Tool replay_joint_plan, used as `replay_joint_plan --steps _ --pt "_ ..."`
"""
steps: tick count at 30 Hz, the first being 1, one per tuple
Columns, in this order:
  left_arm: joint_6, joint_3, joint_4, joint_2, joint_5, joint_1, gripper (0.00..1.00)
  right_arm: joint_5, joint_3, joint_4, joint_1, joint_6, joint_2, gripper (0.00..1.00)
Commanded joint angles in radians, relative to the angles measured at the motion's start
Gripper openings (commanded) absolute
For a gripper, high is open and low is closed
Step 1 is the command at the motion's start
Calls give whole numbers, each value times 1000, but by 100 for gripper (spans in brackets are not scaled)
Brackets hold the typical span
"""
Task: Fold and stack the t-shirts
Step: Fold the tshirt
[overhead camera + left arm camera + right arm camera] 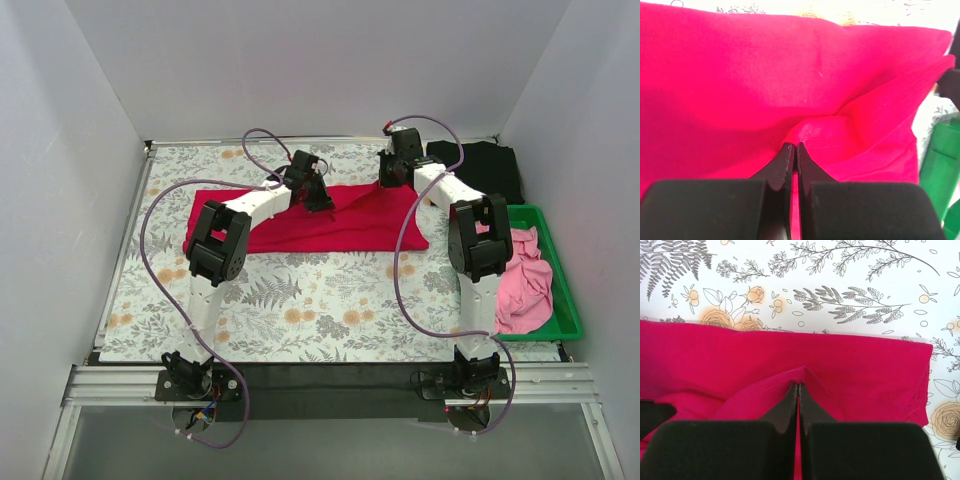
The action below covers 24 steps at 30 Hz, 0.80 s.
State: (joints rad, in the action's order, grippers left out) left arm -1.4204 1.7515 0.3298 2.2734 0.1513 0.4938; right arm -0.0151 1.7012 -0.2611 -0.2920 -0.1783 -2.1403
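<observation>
A crimson red t-shirt (300, 228) lies as a long band across the middle of the floral tablecloth (300, 300). My left gripper (318, 197) is shut on a fold of it near the middle; the wrist view shows the red cloth (765, 75) pinched at the tips (794, 146). My right gripper (388, 178) is shut further right, hem pinched (799, 385) over the red cloth (865, 375). A black t-shirt (480, 165) lies at the back right. Pink t-shirts (525, 280) are heaped in the bin.
A green plastic bin (565, 290) stands on the right edge of the table, also at the right of the left wrist view (940, 165). White walls close in the back and both sides.
</observation>
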Motion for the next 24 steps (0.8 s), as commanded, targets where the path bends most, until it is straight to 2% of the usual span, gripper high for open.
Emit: replay_joint_plan --steps 1,4,5,8,9,12,13,15,16,19,21,22,23,24 --pt "28 36 -29 6 -30 -4 1 3 23 56 8 -16 -9 2" --pt "37 40 -31 6 -51 -6 1 7 21 65 10 -26 -15 4" --pt "37 42 -32 6 -58 -8 1 7 20 68 10 -30 -15 8" --pt "35 39 -37 2 -78 -9 10 59 6 97 14 -43 -9 19" --pt "34 36 -40 -9 -84 -12 21 96 -3 111 14 -44 -4 23" --pt "37 25 -46 -43 -114 -21 41 109 -6 118 14 -47 26 33" --pt "43 17 -46 -73 -130 -24 52 115 -8 117 14 -43 36 37" --pt "51 0 -31 -115 -139 -43 60 156 -14 109 14 -18 66 40" --pt "49 -32 -23 -168 -195 -56 66 170 -26 91 14 -13 78 40" --pt "25 -84 69 -248 -245 -96 77 234 -98 74 11 -7 135 41" --pt "3 -171 132 -342 -275 -122 77 276 -147 66 4 3 186 41" --pt "-24 -208 150 -372 -285 -138 81 286 -172 65 -5 16 203 42" --pt "-41 -290 169 -441 -292 -174 84 300 -208 60 -15 49 229 49" --pt "-54 -329 185 -472 -285 -194 85 305 -222 48 -39 68 238 49"
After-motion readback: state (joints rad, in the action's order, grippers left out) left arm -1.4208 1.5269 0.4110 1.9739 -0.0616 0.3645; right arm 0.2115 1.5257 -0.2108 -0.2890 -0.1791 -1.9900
